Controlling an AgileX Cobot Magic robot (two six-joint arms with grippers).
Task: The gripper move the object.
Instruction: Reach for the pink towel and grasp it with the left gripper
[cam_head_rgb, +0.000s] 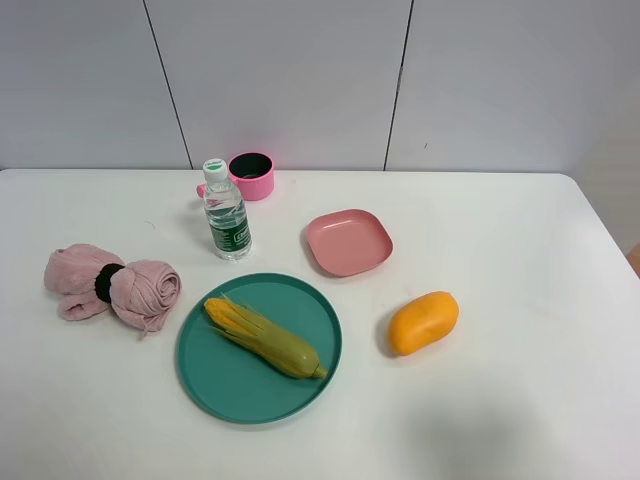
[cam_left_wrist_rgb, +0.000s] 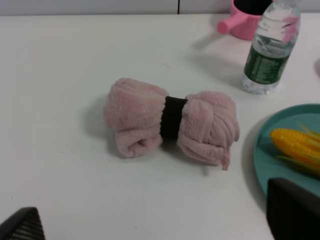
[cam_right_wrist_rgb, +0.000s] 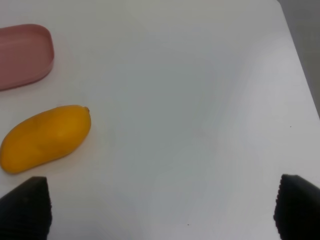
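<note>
Both spread wide, gripping nothing: left pincer (cam_left_wrist_rgb: 157, 217), right pincer (cam_right_wrist_rgb: 161, 206). Pre-grasp step, seemingly, with towel (cam_head_rgb: 112, 285) lying at tabletop (cam_head_rgb: 520, 400) left, just left of plate (cam_head_rgb: 235, 385). Next, likely: lower left pincer astride band (cam_left_wrist_rgb: 173, 118), squeeze.

Bright, even light from above throughout. Soft, short shadows sit beside the towel (cam_left_wrist_rgb: 170, 120) and mango (cam_head_rgb: 423, 322). The white worktop (cam_head_rgb: 520, 400) is near overexposed, with little texture. Both wrist views are slightly soft.
</note>
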